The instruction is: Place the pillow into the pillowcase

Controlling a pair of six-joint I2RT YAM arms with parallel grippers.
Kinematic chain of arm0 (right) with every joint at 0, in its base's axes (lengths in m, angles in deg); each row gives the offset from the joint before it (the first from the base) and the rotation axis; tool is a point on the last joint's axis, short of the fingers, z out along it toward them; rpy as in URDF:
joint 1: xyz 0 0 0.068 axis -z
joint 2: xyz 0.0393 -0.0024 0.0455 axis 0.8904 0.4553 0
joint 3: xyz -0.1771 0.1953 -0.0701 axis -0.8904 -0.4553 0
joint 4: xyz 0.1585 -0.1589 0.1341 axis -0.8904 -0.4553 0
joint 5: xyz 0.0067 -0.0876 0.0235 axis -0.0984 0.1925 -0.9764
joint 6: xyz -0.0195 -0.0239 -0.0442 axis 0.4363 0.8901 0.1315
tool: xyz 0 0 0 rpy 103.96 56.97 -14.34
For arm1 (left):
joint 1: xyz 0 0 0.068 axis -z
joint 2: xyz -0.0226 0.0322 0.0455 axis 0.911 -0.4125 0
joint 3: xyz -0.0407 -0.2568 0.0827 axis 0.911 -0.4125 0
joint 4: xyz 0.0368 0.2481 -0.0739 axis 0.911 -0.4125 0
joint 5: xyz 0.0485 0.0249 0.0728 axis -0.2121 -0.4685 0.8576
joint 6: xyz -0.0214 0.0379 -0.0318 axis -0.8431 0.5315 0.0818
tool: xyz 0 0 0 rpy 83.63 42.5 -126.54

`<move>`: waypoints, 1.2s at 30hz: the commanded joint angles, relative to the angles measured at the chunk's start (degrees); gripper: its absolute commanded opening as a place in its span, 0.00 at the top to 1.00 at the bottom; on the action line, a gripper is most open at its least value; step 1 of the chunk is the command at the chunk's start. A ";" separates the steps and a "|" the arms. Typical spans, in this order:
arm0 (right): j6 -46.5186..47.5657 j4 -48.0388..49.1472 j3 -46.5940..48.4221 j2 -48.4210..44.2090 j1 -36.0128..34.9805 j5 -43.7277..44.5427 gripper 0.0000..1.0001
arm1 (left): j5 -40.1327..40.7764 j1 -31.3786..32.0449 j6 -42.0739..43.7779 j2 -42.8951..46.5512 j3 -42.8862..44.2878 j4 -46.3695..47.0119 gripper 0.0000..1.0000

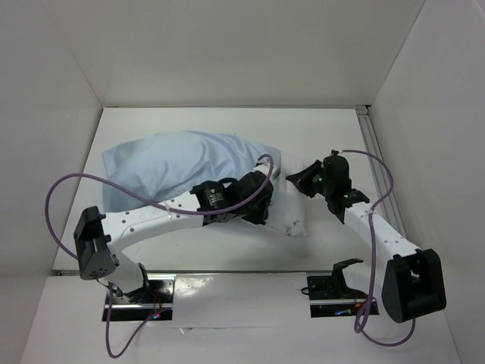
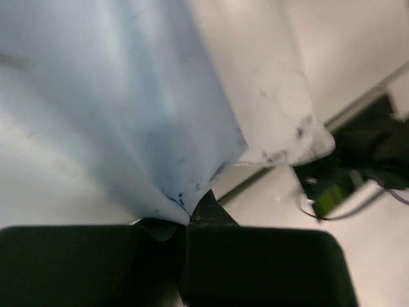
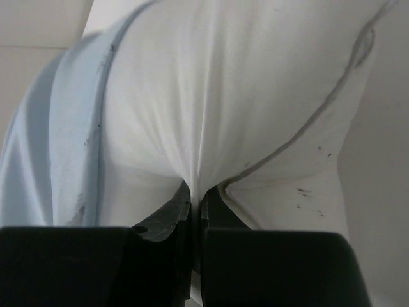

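The light blue pillowcase [image 1: 170, 163] lies plump across the table's left middle, with the pillow partly inside it. A white end of the pillow [image 1: 292, 218] sticks out of its right side. My left gripper [image 1: 261, 206] is at that opening, shut on the pillowcase's blue edge [image 2: 160, 128], which bunches between its fingertips; the left gripper [image 2: 188, 219] shows the pinch close up. The pillow [image 2: 268, 96] lies beside it. My right gripper [image 1: 298, 180] is shut on a fold of the white pillow [image 3: 223, 83]; the right gripper [image 3: 198, 195] shows the fabric drawn into it. The pillowcase [image 3: 57, 147] rims the pillow's left.
White walls close in the table at the back and both sides. A metal rail [image 1: 370, 136] runs along the right wall. Purple cables [image 1: 64, 186] loop off both arms. The table's near edge [image 1: 227, 271] runs just in front of the arm bases.
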State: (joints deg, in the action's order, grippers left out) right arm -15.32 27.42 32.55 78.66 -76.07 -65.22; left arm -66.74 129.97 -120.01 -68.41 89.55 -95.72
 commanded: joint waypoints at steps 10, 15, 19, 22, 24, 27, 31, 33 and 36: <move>-2.49 0.88 -1.57 -6.65 -2.32 0.30 1.00 | -28.79 -12.99 7.79 -9.54 34.23 3.96 1.00; 1.88 -10.43 -0.88 -13.33 -2.32 -2.17 1.00 | -27.64 -14.24 8.93 -15.54 53.11 -7.75 1.00; 5.94 -30.44 -0.88 -20.62 -2.85 -7.24 1.00 | -25.98 -15.81 6.30 -14.93 54.47 -10.06 1.00; 6.56 -36.38 -3.67 -26.08 -2.85 -11.38 1.00 | -23.78 -20.81 5.50 -19.20 55.60 -10.06 1.00; 6.56 -37.18 -5.09 -26.61 -3.37 -16.82 1.00 | -22.21 -25.37 5.50 -24.04 58.50 -10.06 1.00; 6.56 -33.07 -4.31 -23.29 -3.38 -18.69 0.98 | -20.17 -28.12 6.46 -32.31 63.95 -10.06 0.91; 10.95 -30.78 7.10 -11.18 0.39 -10.36 0.30 | -18.96 -26.38 12.17 -30.94 66.61 -9.98 0.12; 12.97 -28.85 13.43 -8.08 5.12 -5.97 0.19 | -15.79 -24.79 16.47 -27.78 66.60 -9.97 0.00; 14.81 -28.84 19.50 -5.35 12.95 -2.70 0.12 | -11.83 -23.99 18.25 -19.70 61.26 -9.36 0.00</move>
State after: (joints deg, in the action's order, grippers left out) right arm -4.41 -5.57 44.66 73.46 -68.37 -72.35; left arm -82.93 103.75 -106.37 -99.97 150.92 -110.98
